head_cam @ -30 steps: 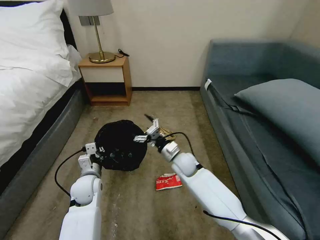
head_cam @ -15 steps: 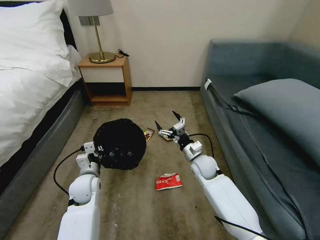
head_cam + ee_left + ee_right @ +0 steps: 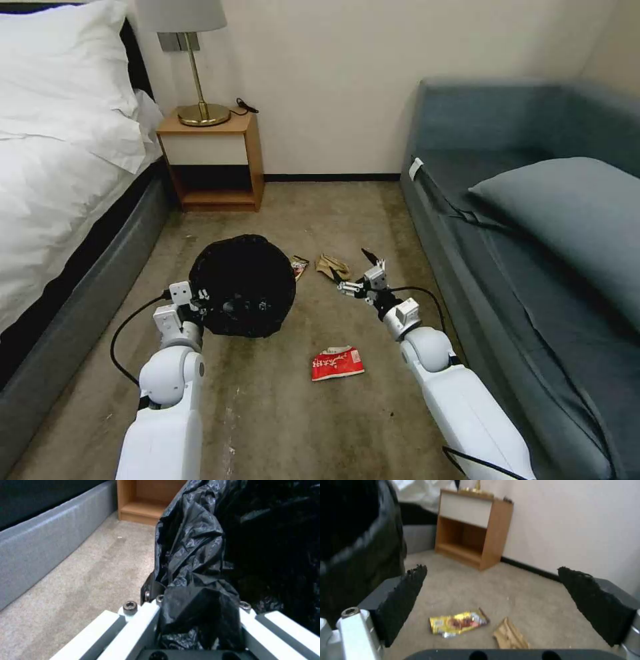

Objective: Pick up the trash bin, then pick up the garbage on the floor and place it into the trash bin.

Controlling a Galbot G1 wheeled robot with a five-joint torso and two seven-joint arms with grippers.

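Left tool (image 3: 200,301): it was clamped on the black liner at the rim of the trash bin (image 3: 241,287), bag plastic bunched between its fingers (image 3: 148,592) in the left wrist view. Gripping at the rim seemed meant to keep the mouth facing up and free for drops.

Trash bin: it hung from that arm over the carpet between the bed (image 3: 60,167) and the sofa (image 3: 533,220), just beside the nearest litter. I could not tell if its base touched the floor.

Right tool (image 3: 360,273): it hovered well above the carpet with its jaws spread wide and nothing between them, its pads (image 3: 405,600) framing the litter in the right wrist view. I judged this an approach for a pick, not yet a grasp.

Gold-brown wrapper (image 3: 458,623): flat on the carpet, next to the bin's far side.

Tan paper wad (image 3: 510,635): on the carpet just beside the wrapper, nearest the open tool.

Red-and-white packet (image 3: 337,363): on the floor closer to the robot, between the two arms, apart from the other pieces.

Nightstand (image 3: 213,160): against the wall, well clear of the work.
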